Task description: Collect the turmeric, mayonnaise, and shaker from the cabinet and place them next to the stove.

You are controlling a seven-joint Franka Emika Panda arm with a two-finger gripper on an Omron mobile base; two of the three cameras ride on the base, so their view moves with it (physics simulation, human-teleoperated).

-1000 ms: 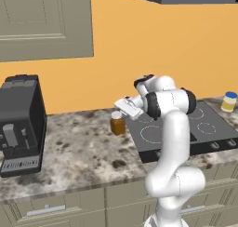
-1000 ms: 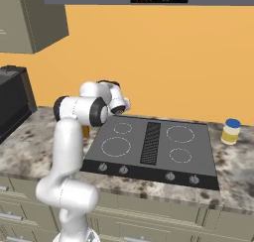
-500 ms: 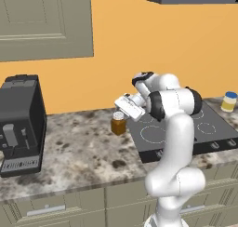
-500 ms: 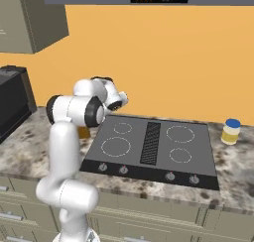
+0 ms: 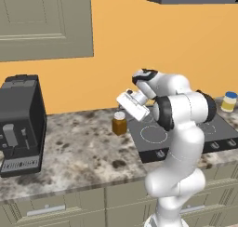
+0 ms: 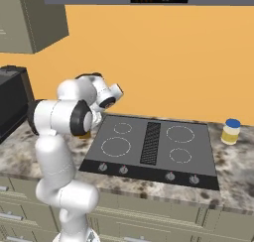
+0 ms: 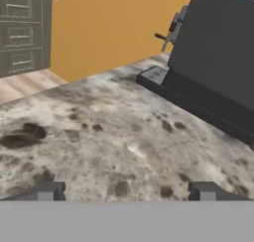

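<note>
- The pincer (image 7: 127, 191) stands wide, nothing between its tips, looking out along the speckled bench (image 7: 99, 137) toward the black coffee machine (image 7: 218, 52).
- The turmeric (image 5: 119, 123) stands upright on the bench just left of the stove (image 5: 153, 135), below and a little to the left of the robot's hand.
- The mayonnaise (image 6: 230, 131) stands upright on the bench at the stove's far right side.
- Two jars look delivered; the shaker seems left to fetch.
- The coming move turns on the cabinet (image 5: 44, 23): it hangs up and to the left of the pincer, above the coffee machine, so the reach likely goes that way.
</note>
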